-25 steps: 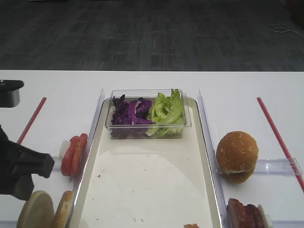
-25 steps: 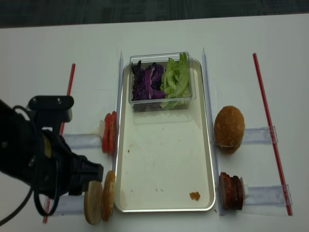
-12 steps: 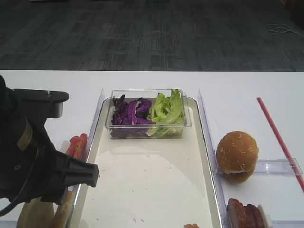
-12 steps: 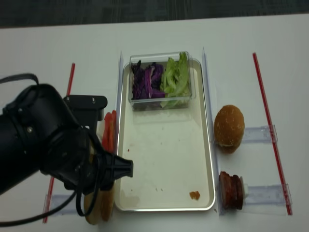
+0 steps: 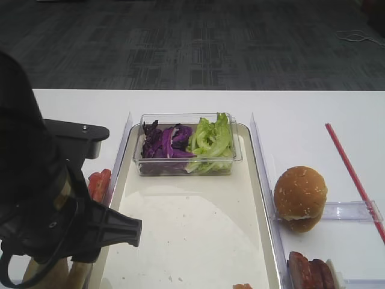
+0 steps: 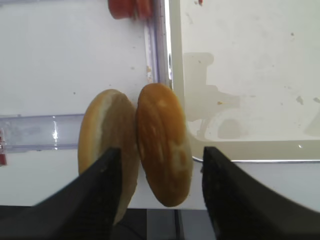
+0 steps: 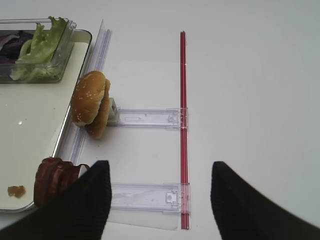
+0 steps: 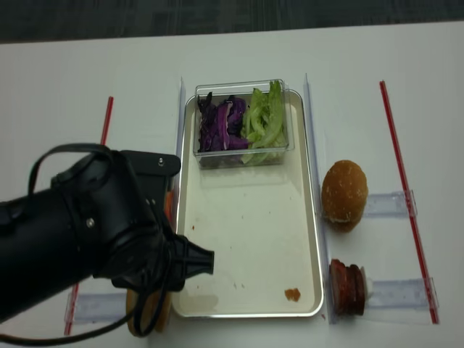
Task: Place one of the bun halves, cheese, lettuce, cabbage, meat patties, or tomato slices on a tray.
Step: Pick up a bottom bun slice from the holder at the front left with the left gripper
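- While the left tool [image 6: 157,165] hangs above the two bun halves, its jaws stand wide apart and grip nothing; in the left wrist view the fingers straddle the right-hand bun half [image 6: 164,144] at the lower middle of the frame.
- That browned half stands on edge, touching its pale neighbour [image 6: 106,145], just left of the tray [image 6: 240,150] rim.
- By my reading the step in hand is the approach to a bun half; next the tool would need to drop, close on one half without pinching both, then lift it over the rim.
- At the lower edge of the right wrist view, the right tool [image 7: 160,200] is spread open and empty above the counter [image 7: 250,75], near the meat patties [image 7: 52,177].
- Further up, the tomato slices [image 5: 98,182] sit at the tray's left side, partly hidden by the arm.
- A whole sesame bun [image 5: 300,195] stands right of the tray.
- Farthest, at the tray's upper end, a clear box [image 5: 186,168] holds cabbage [image 5: 164,142] and lettuce [image 5: 212,138].
- No brand, label or writing can be read anywhere.
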`<move>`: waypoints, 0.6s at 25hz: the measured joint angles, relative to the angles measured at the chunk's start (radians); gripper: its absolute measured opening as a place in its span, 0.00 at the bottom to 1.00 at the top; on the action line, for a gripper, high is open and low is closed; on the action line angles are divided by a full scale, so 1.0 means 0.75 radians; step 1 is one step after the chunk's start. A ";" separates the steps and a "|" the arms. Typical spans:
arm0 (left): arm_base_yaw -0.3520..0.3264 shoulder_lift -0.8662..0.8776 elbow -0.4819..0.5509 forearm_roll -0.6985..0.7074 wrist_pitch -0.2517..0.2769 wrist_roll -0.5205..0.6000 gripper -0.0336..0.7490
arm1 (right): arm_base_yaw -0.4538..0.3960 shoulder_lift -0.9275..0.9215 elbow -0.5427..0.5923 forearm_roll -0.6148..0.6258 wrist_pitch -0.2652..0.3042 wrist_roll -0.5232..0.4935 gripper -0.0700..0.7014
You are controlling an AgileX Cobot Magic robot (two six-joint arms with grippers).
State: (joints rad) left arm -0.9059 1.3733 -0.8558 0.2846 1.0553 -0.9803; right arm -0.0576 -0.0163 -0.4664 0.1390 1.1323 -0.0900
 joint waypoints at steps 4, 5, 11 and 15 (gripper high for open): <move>-0.006 0.052 -0.002 0.008 0.000 -0.011 0.49 | 0.000 0.000 0.000 0.000 0.000 0.000 0.68; -0.008 0.062 -0.002 0.015 0.000 -0.019 0.49 | 0.000 0.000 0.000 0.000 0.000 0.000 0.68; -0.018 0.112 -0.002 0.033 -0.005 -0.044 0.49 | 0.000 0.000 0.000 0.000 0.000 0.002 0.68; -0.025 0.140 -0.003 0.035 -0.005 -0.047 0.49 | 0.000 0.000 0.000 0.000 0.000 0.002 0.68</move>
State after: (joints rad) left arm -0.9246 1.4783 -0.8578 0.3107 1.0516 -1.0158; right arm -0.0576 -0.0163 -0.4664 0.1390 1.1323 -0.0883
